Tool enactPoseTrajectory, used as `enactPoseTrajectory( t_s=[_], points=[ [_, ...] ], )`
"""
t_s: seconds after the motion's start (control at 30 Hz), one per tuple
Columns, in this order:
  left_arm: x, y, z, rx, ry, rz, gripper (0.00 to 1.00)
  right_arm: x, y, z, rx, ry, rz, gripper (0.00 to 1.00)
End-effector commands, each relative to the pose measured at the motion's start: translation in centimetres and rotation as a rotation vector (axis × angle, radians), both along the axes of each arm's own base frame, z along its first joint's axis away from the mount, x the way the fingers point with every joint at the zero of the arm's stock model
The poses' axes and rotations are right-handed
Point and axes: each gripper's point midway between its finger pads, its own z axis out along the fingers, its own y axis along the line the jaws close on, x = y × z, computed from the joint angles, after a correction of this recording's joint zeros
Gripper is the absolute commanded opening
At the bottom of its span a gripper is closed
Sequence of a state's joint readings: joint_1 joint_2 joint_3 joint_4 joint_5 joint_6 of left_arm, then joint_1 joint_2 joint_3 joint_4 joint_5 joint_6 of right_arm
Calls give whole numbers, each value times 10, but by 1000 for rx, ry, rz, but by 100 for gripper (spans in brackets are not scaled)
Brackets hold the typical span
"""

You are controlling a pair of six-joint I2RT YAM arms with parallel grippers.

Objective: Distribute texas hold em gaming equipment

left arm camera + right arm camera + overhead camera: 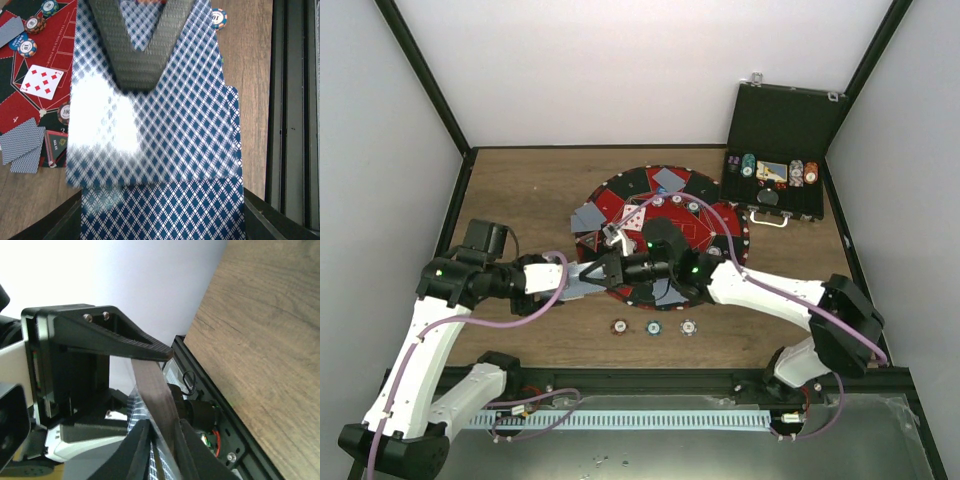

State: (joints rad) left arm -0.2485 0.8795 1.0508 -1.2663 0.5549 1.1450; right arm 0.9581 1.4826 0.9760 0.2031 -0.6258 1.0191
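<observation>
My left gripper (578, 281) is shut on a deck of playing cards (165, 200) with blue diamond backs, held over the mat's near left edge. The top card (175, 125) is slid forward off the deck. My right gripper (604, 270) reaches in from the right and is closing on that card (156, 390), seen edge-on between its fingers (139, 450). One right finger (140, 55) lies across the card's back. Three poker chips (654, 327) sit in a row on the table near the front. More chips (27, 47) and a face-up red card (43, 81) lie on the mat.
The round red-and-black mat (708, 226) fills the table's middle, with face-down cards (669, 180) around its rim. An open black case (785, 115) with chips stands at the back right. A black rail (720, 378) runs along the front edge.
</observation>
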Motion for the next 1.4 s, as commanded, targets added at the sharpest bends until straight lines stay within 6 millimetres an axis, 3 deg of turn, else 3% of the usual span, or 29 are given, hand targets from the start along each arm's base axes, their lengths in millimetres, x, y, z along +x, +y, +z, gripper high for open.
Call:
enactPoseTrajectory(
  t_s=[0.0, 0.1, 0.27, 0.4, 0.57, 0.7, 0.87, 1.07, 1.23, 1.37],
  points=[
    [-4, -7, 15, -53, -33, -35, 4, 8, -18, 2, -22, 3, -69, 12],
    [-4, -7, 16, -55, -33, -35, 4, 9, -27, 9, -15, -1, -87, 2],
    [-4, -7, 17, -54, -37, -33, 4, 15, -48, 19, -23, -28, -122, 1],
    [-4, -6, 16, -51, -37, -33, 4, 39, -78, 21, -97, -71, -191, 1],
    [-3, -7, 16, -52, -36, -34, 4, 101, -113, 10, -385, -276, -321, 1],
    [-3, -7, 16, -52, -32, -32, 4, 167, -135, -30, -792, -467, -403, 1],
    [-2, -6, 15, -48, -30, -27, 4, 239, -157, -57, -1187, -715, -449, 1],
    [1, -6, 12, -41, -23, -18, 4, 292, -159, -85, -1516, -1028, -428, 1],
    [3, -6, 10, -39, -16, -15, 4, 315, -141, -104, -1545, -1166, -395, 1],
    [6, -6, 8, -33, -15, -10, 4, 319, -125, -134, -1526, -1192, -327, 1]
  ],
)
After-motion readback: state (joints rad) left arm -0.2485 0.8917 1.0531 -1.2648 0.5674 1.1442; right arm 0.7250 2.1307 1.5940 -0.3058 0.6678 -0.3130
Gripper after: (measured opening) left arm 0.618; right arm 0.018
